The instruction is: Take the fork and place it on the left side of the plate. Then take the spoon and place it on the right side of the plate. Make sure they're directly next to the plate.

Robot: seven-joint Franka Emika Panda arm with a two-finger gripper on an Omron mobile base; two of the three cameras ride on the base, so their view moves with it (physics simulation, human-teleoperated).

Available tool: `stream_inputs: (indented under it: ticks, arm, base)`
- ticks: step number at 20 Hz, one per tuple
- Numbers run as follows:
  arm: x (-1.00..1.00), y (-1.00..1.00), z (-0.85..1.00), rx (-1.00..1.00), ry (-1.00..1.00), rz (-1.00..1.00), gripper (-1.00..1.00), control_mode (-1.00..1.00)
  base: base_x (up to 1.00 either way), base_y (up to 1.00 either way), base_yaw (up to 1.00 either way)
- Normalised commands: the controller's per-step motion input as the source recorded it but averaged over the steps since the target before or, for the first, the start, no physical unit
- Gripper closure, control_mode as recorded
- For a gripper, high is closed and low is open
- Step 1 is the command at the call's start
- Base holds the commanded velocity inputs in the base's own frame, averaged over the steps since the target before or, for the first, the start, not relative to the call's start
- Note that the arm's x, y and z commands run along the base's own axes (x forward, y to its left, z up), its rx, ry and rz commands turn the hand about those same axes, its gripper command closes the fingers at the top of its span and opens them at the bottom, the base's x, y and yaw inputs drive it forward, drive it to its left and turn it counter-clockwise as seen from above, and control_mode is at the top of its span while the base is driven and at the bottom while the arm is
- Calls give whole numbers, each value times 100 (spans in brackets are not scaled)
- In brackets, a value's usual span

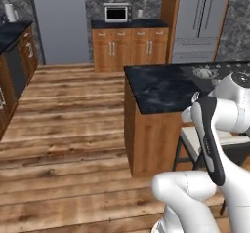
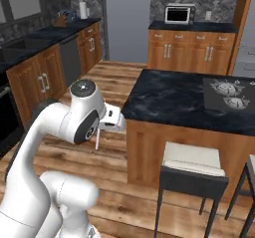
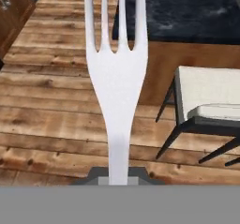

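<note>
Gripper (image 3: 118, 175) jaws pinch fork (image 3: 116, 78) by handle, tines pointing away; carried clear of island counter (image 2: 179, 100), prob. en route to plate.

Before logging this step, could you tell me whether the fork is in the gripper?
Yes: the fork rises from between the gripper fingers, over the floor.

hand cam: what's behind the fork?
Behind the fork: wood floor, the island's dark top, a white-cushioned stool. The fork's handle end is hidden at the gripper.

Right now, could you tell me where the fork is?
The fork is held in the hand, tines pointing away, over the wood floor near the stool.
</note>
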Motion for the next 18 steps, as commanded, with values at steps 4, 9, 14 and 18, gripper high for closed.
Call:
stream_inputs:
  ticks: [4, 9, 14, 18]
  arm:
    - [0, 0, 0, 0, 0, 0, 100, 100]
    - [0, 0, 0, 0, 0, 0, 100, 100]
    - [0, 0, 0, 0, 0, 0, 100, 100]
    - [0, 0, 0, 0, 0, 0, 100, 100]
  base:
    - [47, -91, -17]
    - [23, -100, -7]
    - [6, -100, -1]
    - [9, -100, 0]
